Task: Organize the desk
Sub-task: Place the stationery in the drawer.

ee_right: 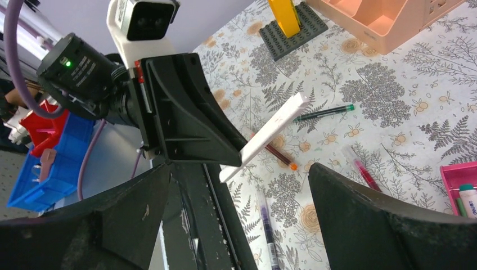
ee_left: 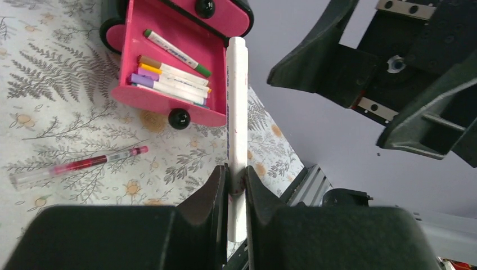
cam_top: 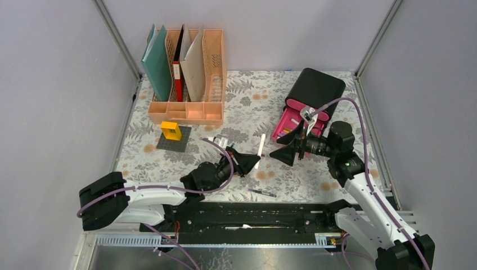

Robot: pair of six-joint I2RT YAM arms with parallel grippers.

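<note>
Grey walls close in on three sides of the counter (cam_top: 306,179). Its white cloth, printed with fern leaves and orange flowers, runs from the arms' bases at the near edge to the far wall. Over the middle of it, the left gripper (ee_left: 233,183) is clamped on a white marker (ee_left: 237,101), pinching it near one end so the rest sticks out past the fingers. The right gripper (cam_top: 279,153) faces it from the right side, near the marker's free end, its jaws spread wide with nothing between them.

Toward the far right corner sits a black-and-pink drawer box (cam_top: 315,87). Its pink drawer (ee_left: 157,100) stands open, with several markers lying inside. A peach file rack (cam_top: 188,109) holding folders stands at the far left corner. Just in front of it, a yellow block (cam_top: 171,131) stands on a grey baseplate (cam_top: 183,140). A red pen (ee_left: 79,164) lies on the cloth near the drawer, and a dark pen (cam_top: 262,193) lies by the near edge.
</note>
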